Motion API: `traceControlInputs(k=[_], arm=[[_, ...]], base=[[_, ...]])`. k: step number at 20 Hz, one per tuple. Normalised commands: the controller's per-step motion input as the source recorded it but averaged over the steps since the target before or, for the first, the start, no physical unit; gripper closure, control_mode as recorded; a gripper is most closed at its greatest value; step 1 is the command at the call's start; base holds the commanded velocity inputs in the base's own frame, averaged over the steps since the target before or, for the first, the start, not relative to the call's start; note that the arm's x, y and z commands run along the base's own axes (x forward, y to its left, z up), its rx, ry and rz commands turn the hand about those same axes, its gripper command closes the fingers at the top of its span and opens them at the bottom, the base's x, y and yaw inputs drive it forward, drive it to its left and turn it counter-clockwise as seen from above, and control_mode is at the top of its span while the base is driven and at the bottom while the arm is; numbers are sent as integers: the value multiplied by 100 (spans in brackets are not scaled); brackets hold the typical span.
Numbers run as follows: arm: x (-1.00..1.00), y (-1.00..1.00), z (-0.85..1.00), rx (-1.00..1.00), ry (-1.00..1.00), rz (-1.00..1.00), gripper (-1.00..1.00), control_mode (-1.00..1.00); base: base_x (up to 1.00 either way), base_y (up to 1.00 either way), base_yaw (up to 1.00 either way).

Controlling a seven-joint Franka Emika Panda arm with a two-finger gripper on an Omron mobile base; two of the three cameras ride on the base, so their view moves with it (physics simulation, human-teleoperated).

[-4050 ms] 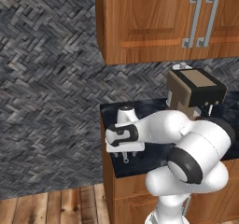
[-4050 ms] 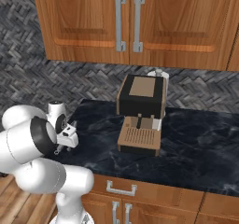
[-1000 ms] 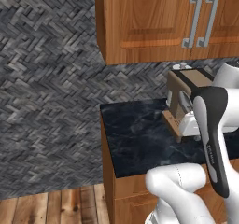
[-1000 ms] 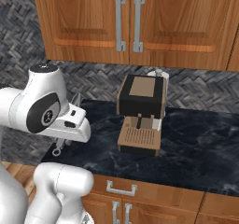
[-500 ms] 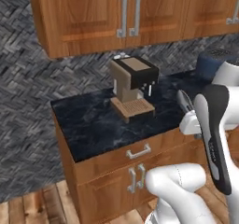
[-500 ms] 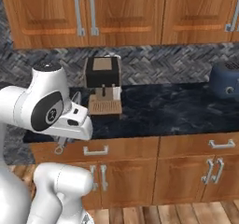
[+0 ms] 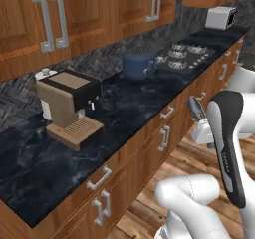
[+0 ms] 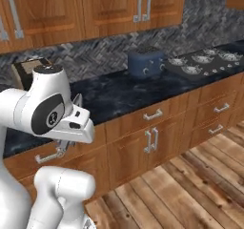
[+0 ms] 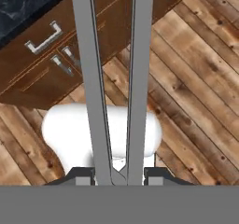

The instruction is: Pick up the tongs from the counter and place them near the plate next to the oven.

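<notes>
The tongs (image 9: pixel 93 78) are in my gripper (image 9: pixel 120 176), which is shut on them near their joined end. In the hand view their two long grey arms run up the picture over wooden floor and cabinet fronts. From the left base the gripper (image 7: pixel 200 126) hangs in front of the lower cabinets, off the black counter (image 7: pixel 134 103), and a grey end of the tongs (image 7: pixel 195 108) sticks out of it. From the right base the gripper (image 8: pixel 64 144) sits low at the left, in front of the counter (image 8: pixel 119 92). The plate and the oven are out of view.
On the counter stand a brown coffee machine (image 7: pixel 67 103), a blue toaster (image 8: pixel 145 61) and, further right, a gas hob (image 8: pixel 205 63). Wooden wall cabinets (image 7: pixel 99 14) hang above. Wooden floor (image 8: pixel 181 185) stretches in front of the drawers.
The whole scene has slid left in both base views: the base has turned to the right. The toaster and hob came into view. The tongs stay gripped.
</notes>
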Motion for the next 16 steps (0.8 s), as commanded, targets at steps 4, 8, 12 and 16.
traceControlInputs(k=[4,8,12,16], arm=[[0,0,0,0,0,0,100,100],[0,0,0,0,0,0,100,100],[0,0,0,0,0,0,100,100],[0,0,0,0,0,0,100,100]], base=[[0,-5,-74],[0,-3,-70],[8,0,-55],[40,0,-27]])
